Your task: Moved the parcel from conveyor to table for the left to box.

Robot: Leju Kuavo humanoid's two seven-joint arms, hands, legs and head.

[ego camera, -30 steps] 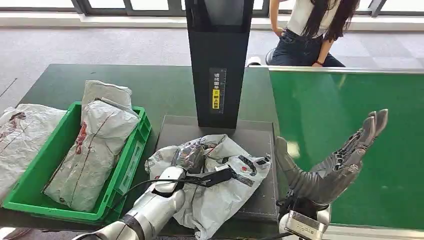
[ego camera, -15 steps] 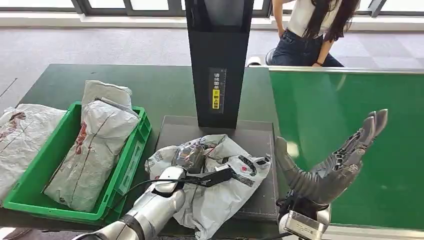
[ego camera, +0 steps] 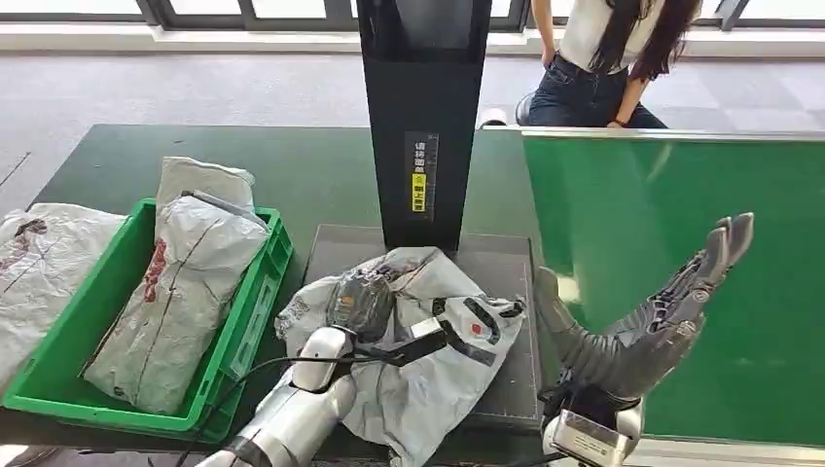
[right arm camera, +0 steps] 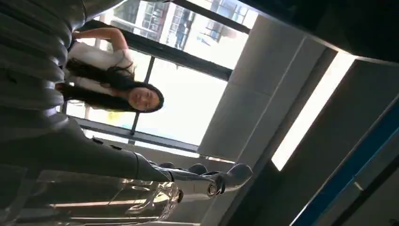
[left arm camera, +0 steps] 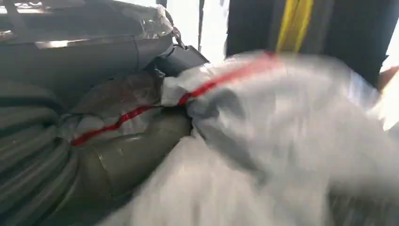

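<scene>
Conveyor belting, a broad green surface with a pale metal edge, takes up the robot's right side, next to a dark green table on which a tall black scanner column stands with a yellow label on its front. On the table's left sits a green plastic crate holding a crumpled grey poly mailer; another grey mailer lies outside it. At the column's foot a dark grey square mat carries the parcel, a wrinkled grey plastic mailing bag with red and black print, already off the belt. The left hand is lifting the bag and, in the left wrist view, its fingers close on a bunched fold of the film. The right hand hovers above the belt edge, fingers spread, holding nothing. The bag looks light, soft and slick, likely to sag and slide; gathering a thick fold near its middle seems the surest hold. A seated person waits beyond the table.
</scene>
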